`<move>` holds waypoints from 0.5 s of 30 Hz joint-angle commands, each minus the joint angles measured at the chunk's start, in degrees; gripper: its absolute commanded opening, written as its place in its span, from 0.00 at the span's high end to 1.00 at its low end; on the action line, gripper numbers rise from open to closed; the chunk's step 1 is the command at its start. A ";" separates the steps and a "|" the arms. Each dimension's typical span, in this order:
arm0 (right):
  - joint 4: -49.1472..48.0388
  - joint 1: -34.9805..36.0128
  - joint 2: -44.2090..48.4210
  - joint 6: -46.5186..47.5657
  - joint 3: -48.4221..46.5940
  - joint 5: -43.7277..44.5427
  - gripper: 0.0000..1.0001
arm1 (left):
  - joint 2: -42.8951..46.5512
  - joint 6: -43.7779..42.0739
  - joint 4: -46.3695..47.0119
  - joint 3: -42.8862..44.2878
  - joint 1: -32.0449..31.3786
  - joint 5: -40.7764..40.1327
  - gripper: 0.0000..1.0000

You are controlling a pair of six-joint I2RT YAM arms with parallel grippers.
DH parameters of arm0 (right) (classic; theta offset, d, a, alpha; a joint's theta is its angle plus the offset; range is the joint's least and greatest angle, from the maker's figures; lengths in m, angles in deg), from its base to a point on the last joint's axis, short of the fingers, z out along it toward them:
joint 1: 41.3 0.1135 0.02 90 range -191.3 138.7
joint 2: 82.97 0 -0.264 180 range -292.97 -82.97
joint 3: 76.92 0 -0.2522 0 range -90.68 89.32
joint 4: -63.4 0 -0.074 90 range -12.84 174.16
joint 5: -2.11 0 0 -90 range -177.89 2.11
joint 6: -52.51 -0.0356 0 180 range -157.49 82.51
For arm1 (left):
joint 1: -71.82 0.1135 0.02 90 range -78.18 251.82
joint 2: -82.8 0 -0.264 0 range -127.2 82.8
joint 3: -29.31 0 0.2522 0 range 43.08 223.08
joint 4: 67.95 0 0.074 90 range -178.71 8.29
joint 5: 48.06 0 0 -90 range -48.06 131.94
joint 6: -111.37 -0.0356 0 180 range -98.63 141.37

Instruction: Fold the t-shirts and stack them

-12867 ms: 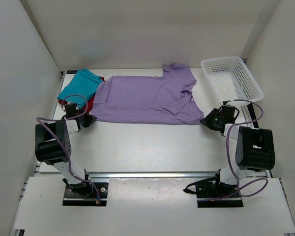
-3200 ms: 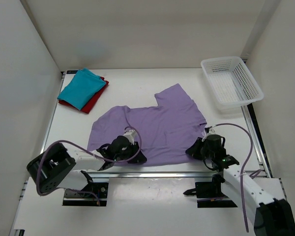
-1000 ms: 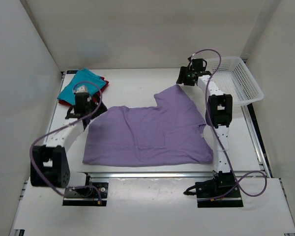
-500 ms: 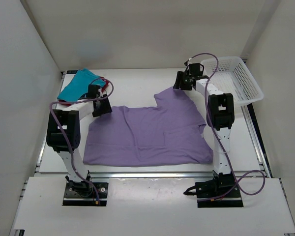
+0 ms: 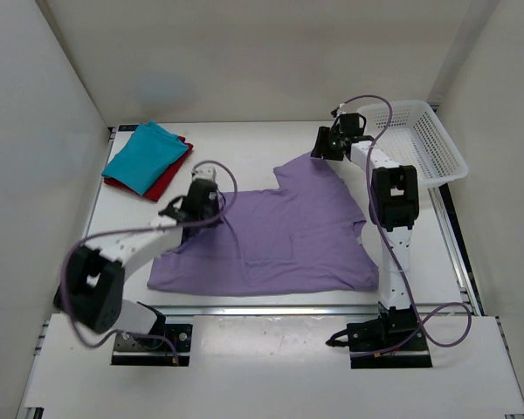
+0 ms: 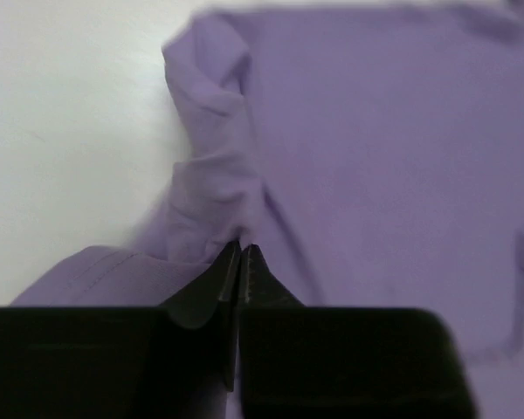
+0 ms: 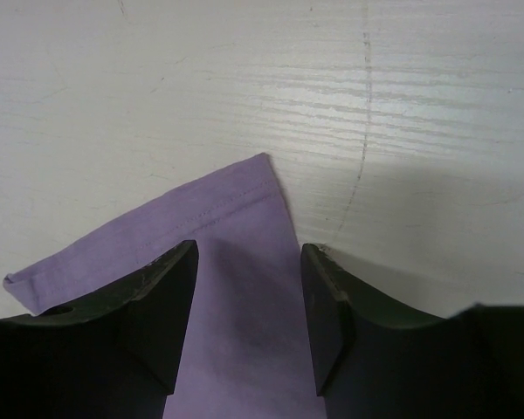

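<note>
In the view from above, the lavender t-shirt (image 5: 279,236) lies spread out in the middle of the table (image 5: 244,148), with its long lower edge close to the near side. The left claw (image 5: 205,208) holds up the far left corner of this shirt, where the cloth is pulled into some folds. The right claw (image 5: 321,148) is at the far right corner of the same shirt, just beside the pointed end of the cloth. At the far left of the table the teal t-shirt (image 5: 144,155) lies folded on top of the dark red t-shirt (image 5: 163,185), well apart from both claws. A white mesh basket (image 5: 415,144) stands at the far right.

In the left wrist view, the two fingers of the left claw (image 6: 240,251) are pressed together, and they pinch a small fold of the lavender t-shirt (image 6: 375,157). The cloth rises in wrinkles from the tips toward the sleeve on the left, and the rest of the shirt spreads flat to the right.

In the right wrist view, the right claw (image 7: 247,257) is about half open. The hemmed corner of the lavender t-shirt (image 7: 201,229) lies flat on the table (image 7: 375,105) between the two fingers, and its tip reaches a little past them.
</note>
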 commanded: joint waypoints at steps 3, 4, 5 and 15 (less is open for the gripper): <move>-2.10 -0.99 5.18 0.12 1.78 -0.05 0.50 | 14.49 12.01 6.80 -20.32 -11.14 -4.19 0.56; -2.71 -0.73 5.44 0.03 2.05 0.21 0.51 | 15.73 12.72 7.26 -22.62 -10.80 -2.60 0.32; -2.72 -0.90 5.79 0.12 2.22 0.38 0.50 | 16.26 12.90 7.44 -23.86 -10.10 -2.32 0.22; -3.15 -0.20 6.24 0.03 3.02 0.56 0.51 | 28.24 9.92 7.00 -20.19 2.28 3.73 0.01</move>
